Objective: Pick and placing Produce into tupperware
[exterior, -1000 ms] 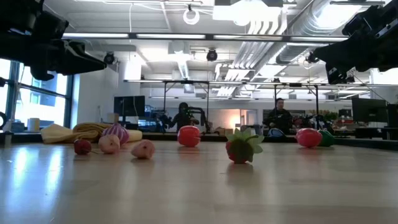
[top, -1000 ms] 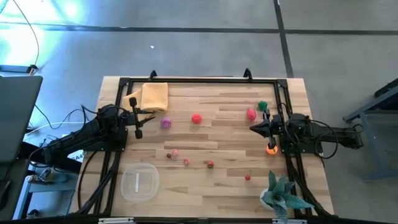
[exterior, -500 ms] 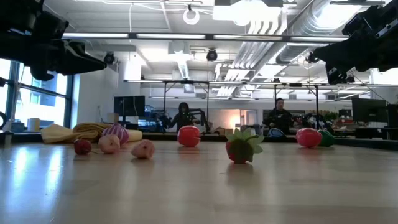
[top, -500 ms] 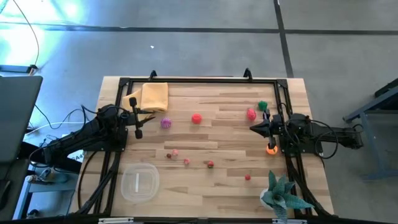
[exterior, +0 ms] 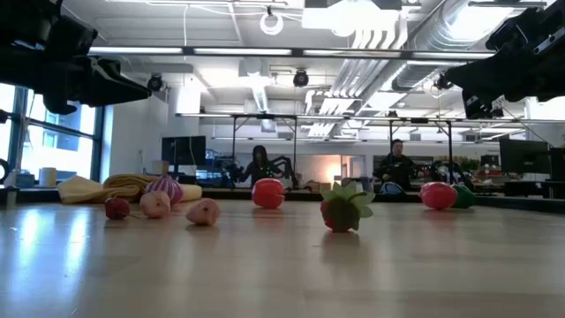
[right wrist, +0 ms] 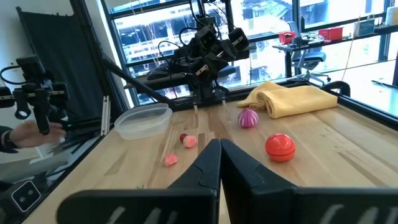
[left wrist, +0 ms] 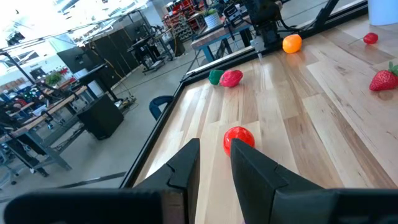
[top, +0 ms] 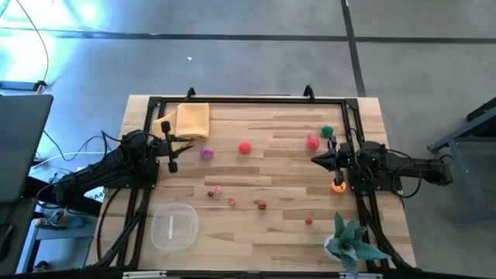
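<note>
Dark fingers of the left gripper [top: 170, 153] stand narrowly apart and hold nothing; they hang above the desk [top: 271, 232], just beside the yellow cloth [top: 189, 120]. The right gripper [top: 318, 160] has its fingers pressed together, empty, at the opposite edge of the desk from the cloth. The tupperware [top: 173, 228] is a clear, low tub with soft corners, on the cloth's side of the desk but at the other end, well apart from it; no produce lies inside. The produce is tiny and scattered: a purple piece [top: 206, 153] near the cloth, a red ball [top: 245, 147] beyond it, pink pieces [top: 218, 191] mid-desk, an orange one [top: 337, 185] by the right gripper.
</note>
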`<control>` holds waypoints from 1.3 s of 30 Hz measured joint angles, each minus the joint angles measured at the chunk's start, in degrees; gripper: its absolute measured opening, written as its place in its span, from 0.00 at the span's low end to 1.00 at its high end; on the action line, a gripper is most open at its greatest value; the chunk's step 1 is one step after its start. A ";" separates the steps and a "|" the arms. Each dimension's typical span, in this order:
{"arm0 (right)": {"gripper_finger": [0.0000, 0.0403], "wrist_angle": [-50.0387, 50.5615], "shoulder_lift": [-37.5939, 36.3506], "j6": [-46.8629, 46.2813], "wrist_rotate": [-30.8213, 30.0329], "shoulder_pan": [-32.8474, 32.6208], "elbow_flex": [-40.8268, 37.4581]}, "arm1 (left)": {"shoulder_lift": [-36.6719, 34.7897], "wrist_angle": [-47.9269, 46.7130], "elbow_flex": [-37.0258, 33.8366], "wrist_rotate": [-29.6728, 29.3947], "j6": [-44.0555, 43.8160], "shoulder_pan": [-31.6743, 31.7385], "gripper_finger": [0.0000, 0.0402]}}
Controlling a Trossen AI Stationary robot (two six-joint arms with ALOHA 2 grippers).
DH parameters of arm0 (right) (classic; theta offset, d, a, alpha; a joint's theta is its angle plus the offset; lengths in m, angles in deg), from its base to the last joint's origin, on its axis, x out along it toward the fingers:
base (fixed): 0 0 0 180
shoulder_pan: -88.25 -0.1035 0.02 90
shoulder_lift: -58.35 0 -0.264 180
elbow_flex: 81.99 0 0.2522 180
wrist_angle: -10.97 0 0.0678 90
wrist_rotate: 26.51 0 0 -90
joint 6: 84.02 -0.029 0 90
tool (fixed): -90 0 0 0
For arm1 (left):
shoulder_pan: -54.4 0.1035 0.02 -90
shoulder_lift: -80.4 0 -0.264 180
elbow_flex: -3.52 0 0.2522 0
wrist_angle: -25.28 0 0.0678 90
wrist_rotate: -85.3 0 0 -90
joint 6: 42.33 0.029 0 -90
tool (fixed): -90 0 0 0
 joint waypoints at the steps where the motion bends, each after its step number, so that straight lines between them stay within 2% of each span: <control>1: 0.00 0.00 0.00 0.18 0.00 0.00 0.00 | 0.00 0.00 0.00 0.02 0.00 0.00 0.20; 10: 0.00 -0.03 0.01 -2.99 -0.06 0.00 0.00 | 0.00 0.02 -0.01 0.00 0.00 0.00 0.20; 14: 0.00 -0.03 0.01 -3.72 -2.83 0.02 -0.02 | 0.00 1.06 0.00 0.01 0.01 0.00 0.20; 20: 0.00 -0.45 0.02 -5.41 -3.83 0.00 -0.02 | 0.00 1.33 -0.01 0.32 -0.36 0.00 0.20; 29: 0.00 -6.46 0.02 -9.92 -6.61 0.00 -0.02 | 0.02 2.55 -0.01 1.19 -9.70 0.00 0.20; 31: 0.00 -8.34 0.02 -9.89 -6.42 0.02 -0.02 | 0.02 6.62 -0.01 3.70 -11.09 0.00 0.20; 33: 0.00 -10.02 0.02 -9.63 -5.83 0.01 -0.02 | 0.02 13.83 -0.01 9.89 -11.73 0.00 0.20; 36: 0.00 -12.61 0.02 -9.42 -5.19 0.00 -0.02 | -0.02 29.90 -0.01 19.27 -16.15 -0.02 0.20; 39: 0.00 -14.90 0.02 -8.08 -3.39 0.00 -0.02 | -0.04 45.21 0.06 22.90 -21.63 -0.02 0.20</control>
